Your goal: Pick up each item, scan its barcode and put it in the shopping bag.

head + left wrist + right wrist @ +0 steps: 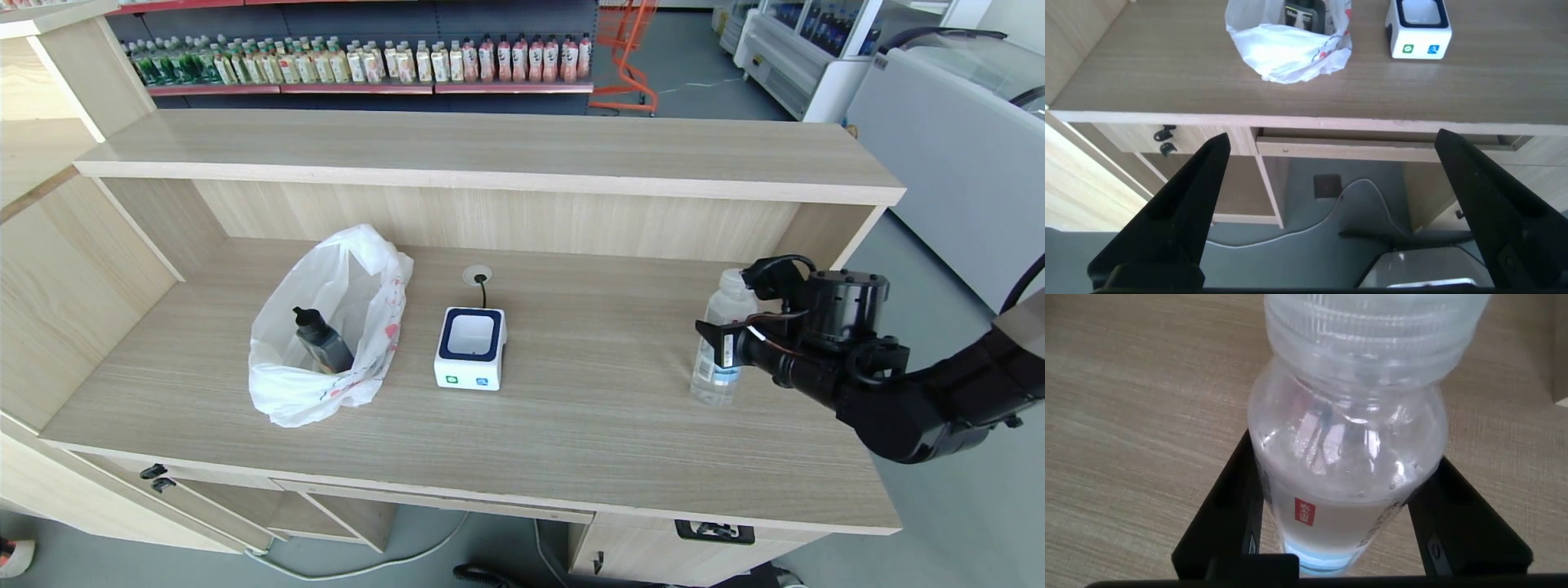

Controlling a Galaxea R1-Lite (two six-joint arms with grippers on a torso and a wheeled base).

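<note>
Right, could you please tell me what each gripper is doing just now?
Left gripper: open, holding nothing.
Right gripper: closed on the upright clear plastic water bottle.

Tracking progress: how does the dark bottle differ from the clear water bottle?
The dark bottle leans inside the shopping bag; the clear water bottle stands upright on the counter at the right gripper. The dark bottle is opaque, the clear water bottle see-through. Both are capped.

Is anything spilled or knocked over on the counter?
No, nothing stands out. The water bottle stands upright on the counter within the right gripper, the scanner sits flat, and the dark bottle leans inside the shopping bag, no spill.
</note>
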